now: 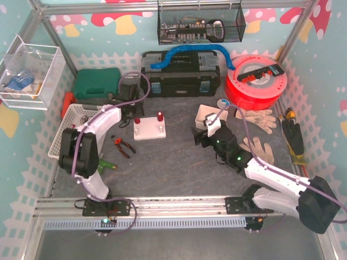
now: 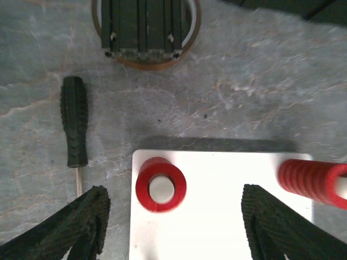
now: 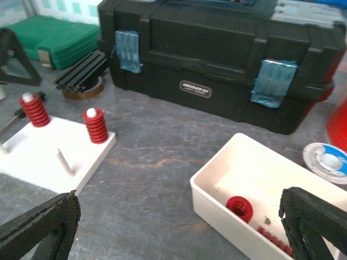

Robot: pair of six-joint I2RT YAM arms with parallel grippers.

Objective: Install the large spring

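Nearest to us in the left wrist view are the black ribbed fingers point(image 2: 81, 225) of the left gripper point(image 2: 174, 208). We see them spread apart, released, with nothing held. Between them, touching neither finger, sits the large red coil spring point(image 2: 160, 184), upright over a white peg at one corner of the white flat base plate point(image 2: 217, 222). From this angle its top shows as a red ring around the pale peg end. A second red coil spring point(image 2: 310, 181) stands on another peg of the same plate, towards the right finger. Beside the plate, on the grey marbled tabletop point(image 2: 260, 92), lies a screwdriver with a black ribbed handle point(image 2: 74, 127). Beyond it a length of black slotted metal rail point(image 2: 143, 24) rests on a brown tape ring point(image 2: 149, 65).

From the right wrist we see the right gripper point(image 3: 179, 214) with its fingers wide apart and empty, low over the tabletop. Just beside it is a white rectangular plastic tray point(image 3: 217, 170) holding one more red spring point(image 3: 239, 208) and some smaller red pieces we cannot make out. A black plastic toolbox with blue latches point(image 3: 206, 59) stands behind the tray, and a green hard case point(image 3: 54, 35) lies to its left.

From above, the left gripper hovers over the plate's left corner, while the right gripper is well apart from the plate, near the tray.
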